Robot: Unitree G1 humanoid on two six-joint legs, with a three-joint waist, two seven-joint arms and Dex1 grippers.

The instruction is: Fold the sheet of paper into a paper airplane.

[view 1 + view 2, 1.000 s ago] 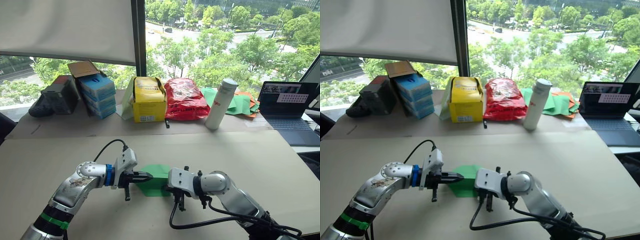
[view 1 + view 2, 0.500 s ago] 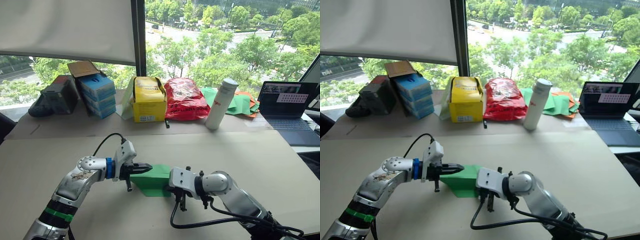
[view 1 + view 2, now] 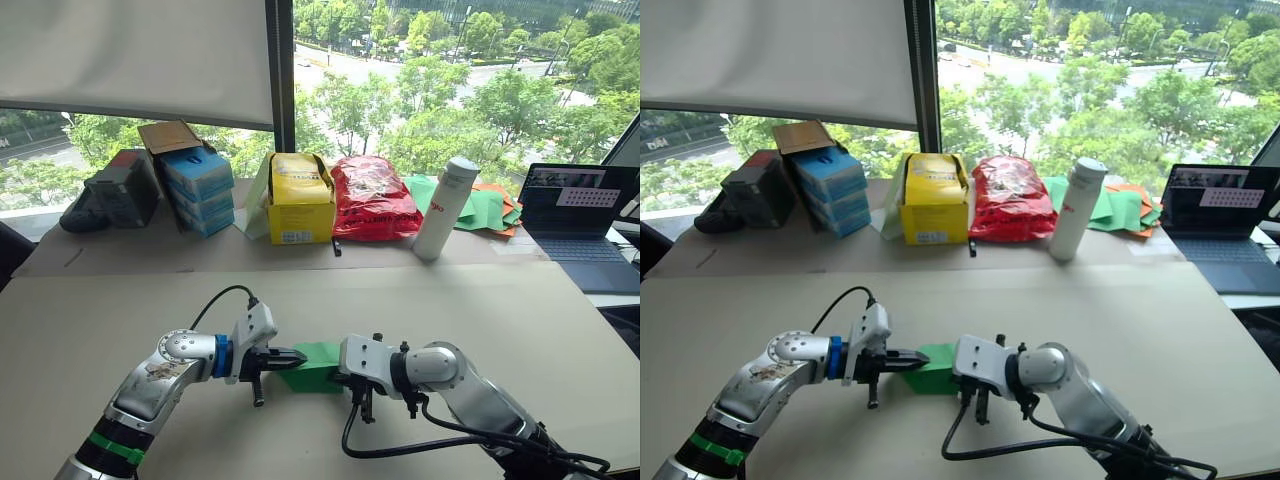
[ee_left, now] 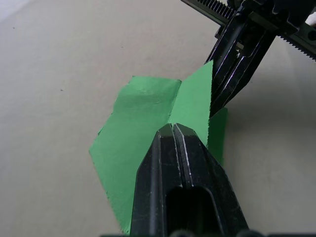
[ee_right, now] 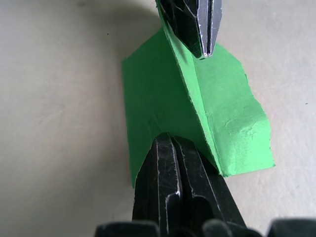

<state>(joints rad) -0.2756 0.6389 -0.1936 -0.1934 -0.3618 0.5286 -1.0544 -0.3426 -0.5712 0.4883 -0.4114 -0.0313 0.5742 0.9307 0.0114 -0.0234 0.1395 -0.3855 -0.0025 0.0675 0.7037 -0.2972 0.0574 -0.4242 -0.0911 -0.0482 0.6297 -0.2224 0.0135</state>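
Now lower, flatter: sheet of paper (image 3: 313, 366).

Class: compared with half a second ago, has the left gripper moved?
Yes. The left gripper, shut on nothing, its tips against the sheet of paper, has dropped lower, farther from the yellow box.

Both arms are silver-grey metal with looping black cables, the left arm (image 3: 150, 385) banded in blue and green, and each hand, left hand (image 3: 298, 354) and right hand (image 4: 232, 74), ends in 2 seemingly ridged black fingers.
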